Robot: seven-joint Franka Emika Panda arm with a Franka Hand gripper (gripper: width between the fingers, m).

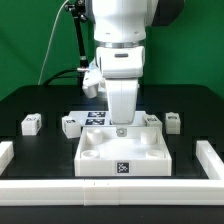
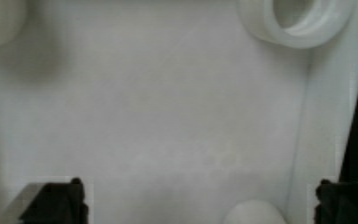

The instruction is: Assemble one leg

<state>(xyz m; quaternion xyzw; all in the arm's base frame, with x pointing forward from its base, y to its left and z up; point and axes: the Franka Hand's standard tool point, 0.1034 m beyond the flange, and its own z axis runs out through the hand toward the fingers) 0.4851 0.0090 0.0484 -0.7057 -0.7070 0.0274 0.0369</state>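
The large white tabletop [image 1: 122, 152] lies on the black table with its corner sockets facing up. Small white legs with marker tags lie beyond it: two at the exterior view's left [image 1: 31, 124] [image 1: 70, 125] and two at its right [image 1: 172, 121]. My gripper [image 1: 120, 128] hangs straight down over the tabletop's far edge. In the wrist view the gripper [image 2: 202, 205] is open and holds nothing. Its dark fingertips [image 2: 55, 203] stand wide apart above the tabletop's flat surface [image 2: 158, 110]. A round corner socket [image 2: 309, 20] shows there too. No leg shows in the wrist view.
The marker board [image 1: 97, 116] lies behind the tabletop, partly hidden by my arm. A white rail [image 1: 112, 192] borders the table's front and both sides [image 1: 212, 158]. A small rounded white bump [image 2: 247, 214] shows near the fingertips; I cannot tell what it is.
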